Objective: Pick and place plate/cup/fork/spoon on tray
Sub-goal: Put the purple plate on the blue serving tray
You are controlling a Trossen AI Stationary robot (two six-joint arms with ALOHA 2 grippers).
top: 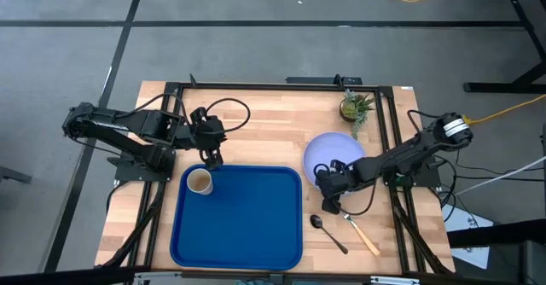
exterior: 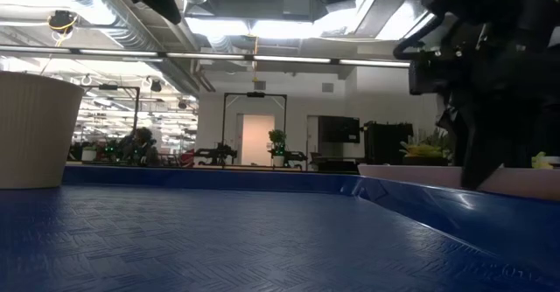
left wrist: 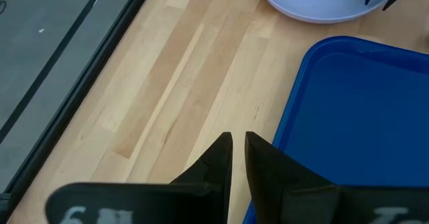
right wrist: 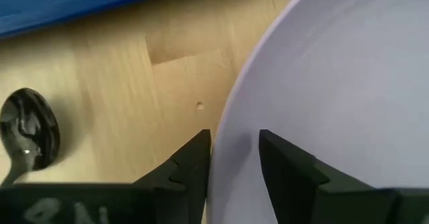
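The pale plate (top: 334, 151) lies on the wood right of the blue tray (top: 247, 234). My right gripper (top: 322, 183) is at the plate's near-left rim, closing on it (right wrist: 234, 143). The tan cup (top: 199, 181) stands upright in the tray's far-left corner. My left gripper (top: 211, 159) is shut and empty just beyond that corner, above the wood (left wrist: 238, 143). The dark spoon (top: 328, 231) and the tan-handled fork (top: 363, 234) lie on the table near the plate's near side. My right gripper has the plate's near-left rim (right wrist: 224, 133) between its two fingers, one finger (right wrist: 191, 157) outside the rim over the wood and one (right wrist: 285, 160) over the plate's inside. The fingers slant down from the table's right. The plate sits about level; it is not lifted.
A small pot with a green plant (top: 354, 107) stands at the far right, behind the plate. The spoon's bowl (right wrist: 27, 133) lies close beside my right gripper. Most of the tray's floor (exterior: 262, 231) is bare. A black frame runs along the table's edges.
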